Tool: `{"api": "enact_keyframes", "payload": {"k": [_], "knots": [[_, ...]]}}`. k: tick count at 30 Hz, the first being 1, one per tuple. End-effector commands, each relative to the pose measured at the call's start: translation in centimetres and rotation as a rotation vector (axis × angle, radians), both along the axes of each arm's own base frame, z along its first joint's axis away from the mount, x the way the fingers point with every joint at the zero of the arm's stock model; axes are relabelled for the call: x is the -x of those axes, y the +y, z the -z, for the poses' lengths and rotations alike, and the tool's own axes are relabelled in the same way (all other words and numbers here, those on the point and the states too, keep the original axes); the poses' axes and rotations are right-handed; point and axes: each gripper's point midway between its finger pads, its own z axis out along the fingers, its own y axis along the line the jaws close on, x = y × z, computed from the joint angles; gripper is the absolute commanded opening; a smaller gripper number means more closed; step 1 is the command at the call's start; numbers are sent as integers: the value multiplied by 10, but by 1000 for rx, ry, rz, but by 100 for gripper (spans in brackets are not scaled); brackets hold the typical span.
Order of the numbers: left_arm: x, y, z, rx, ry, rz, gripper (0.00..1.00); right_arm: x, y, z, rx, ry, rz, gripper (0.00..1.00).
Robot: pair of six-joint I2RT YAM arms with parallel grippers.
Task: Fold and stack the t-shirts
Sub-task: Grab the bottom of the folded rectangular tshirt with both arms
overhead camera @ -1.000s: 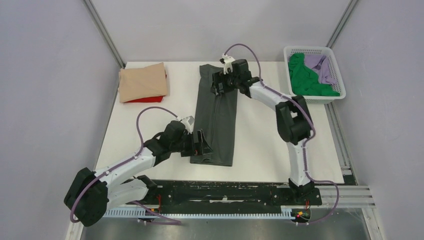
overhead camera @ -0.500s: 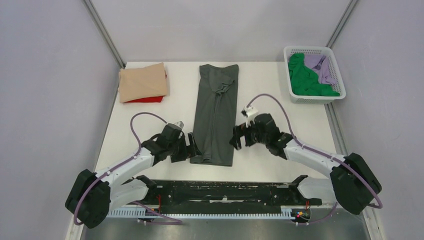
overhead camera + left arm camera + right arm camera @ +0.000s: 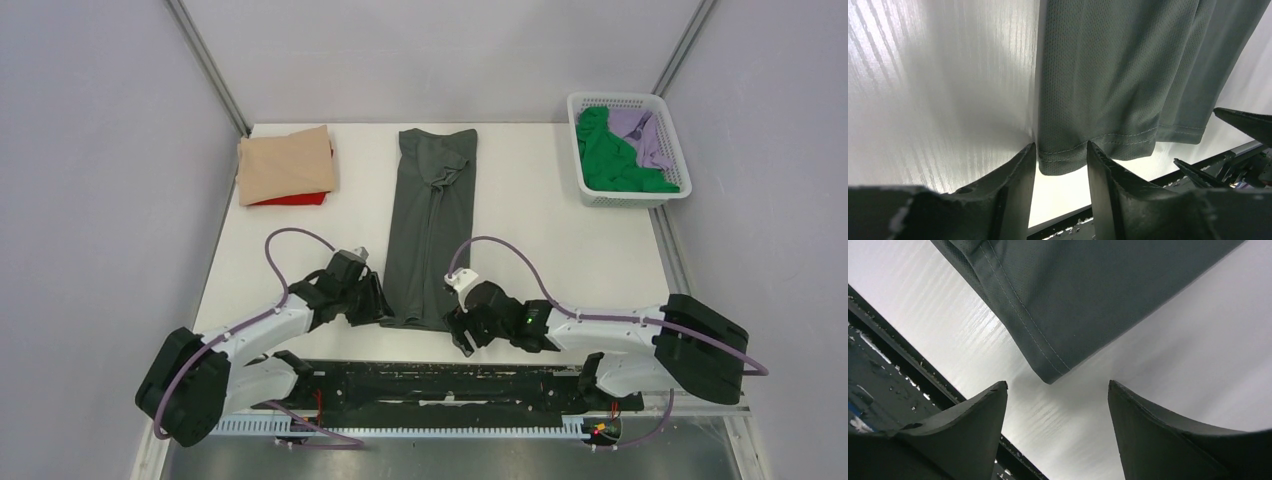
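The dark grey t-shirt [image 3: 432, 225] lies on the white table as a long narrow strip, hem toward the arms. My left gripper [image 3: 385, 306] sits low at its near left hem corner. In the left wrist view the fingertips [image 3: 1024, 160] straddle that stitched corner [image 3: 1063, 159] with a gap still showing, and the left gripper [image 3: 1061, 150] is not pinching the cloth. My right gripper [image 3: 457, 326] is at the near right corner. In the right wrist view the right gripper [image 3: 1058, 385] stands wide open, the hem corner [image 3: 1049, 371] just ahead of its tips.
A folded tan t-shirt [image 3: 285, 163] rests on a red one [image 3: 292, 199] at the back left. The white basket [image 3: 664, 110] at the back right holds green [image 3: 608, 157] and lilac [image 3: 642, 135] shirts. The black rail [image 3: 450, 378] runs along the table's near edge.
The right arm swung from the shirt's far end down to its near right hem corner. The left gripper edged onto the near left corner. Both pairs of jaws narrowed.
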Motion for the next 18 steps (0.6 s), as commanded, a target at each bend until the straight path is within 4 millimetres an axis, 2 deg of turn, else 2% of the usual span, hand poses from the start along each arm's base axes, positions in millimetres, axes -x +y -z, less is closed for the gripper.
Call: {"api": "enact_keyframes", "payload": {"k": [1, 5, 8, 10, 11, 13, 15, 18], "knots": [[1, 14, 22, -87, 18, -49, 48, -21, 7, -7, 48, -126, 72, 74], [3, 7, 24, -87, 20, -18, 43, -25, 9, -1, 78, -138, 77, 65], [7, 6, 25, -96, 25, -6, 34, -23, 10, 2, 81, -128, 65, 54], [9, 6, 26, -98, 23, -1, 25, -22, 10, 3, 77, -126, 63, 48], [10, 6, 26, -99, 21, 0, 17, -21, 10, 4, 73, -126, 61, 42], [12, 7, 24, -97, 21, 5, 2, -18, 13, 4, 50, -120, 42, 25], [15, 6, 20, -89, 14, 17, 2, -11, 16, 6, 20, -102, 15, 12], [21, 6, 12, -71, 15, 29, 2, 1, 15, 9, -6, -83, -10, 0]]}}
